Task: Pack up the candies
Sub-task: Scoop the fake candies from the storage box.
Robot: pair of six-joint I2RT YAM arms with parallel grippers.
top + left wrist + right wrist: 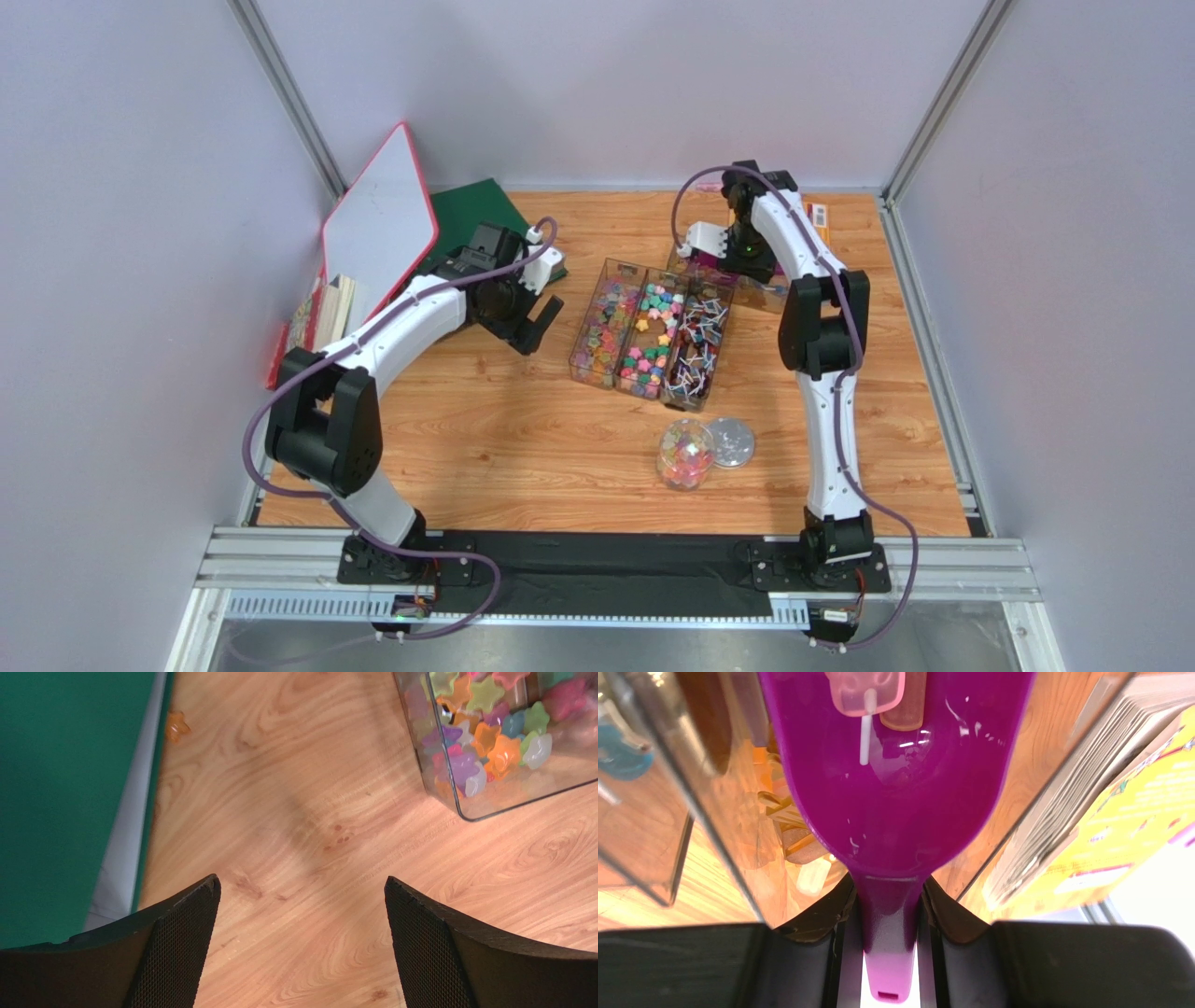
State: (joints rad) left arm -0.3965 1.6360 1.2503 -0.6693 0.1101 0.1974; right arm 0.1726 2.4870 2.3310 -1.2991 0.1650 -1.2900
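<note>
The clear trays (617,367) sit side by side in the middle of the table (491,420). They are full of candies (638,336). The two trays on the left hold little star shapes in pink, yellow, green, orange and purple. The tray on the right holds sweets on thin white sticks.

At 6 o'clock from the trays lies a round clear ball (683,454) with more bright candies inside. A clear lid (731,443) lies touching it on the right.

The left hand (300,889) is at 9 o'clock from the trays, over bare wood. It is spread wide and has nothing in it. In its view, the corner of one tray is at 1 o'clock. One orange star (176,725) lies alone on the table, just beside the green mat (63,798).

The right hand (891,917) is at 1 o'clock from the trays. It is squeezed tight on the handle of the purple scoop (892,777). The scoop points into what looks like another clear box (703,819), but the view is too close to be sure. A pink candy on a white stick (868,689) lies in the scoop.
</note>
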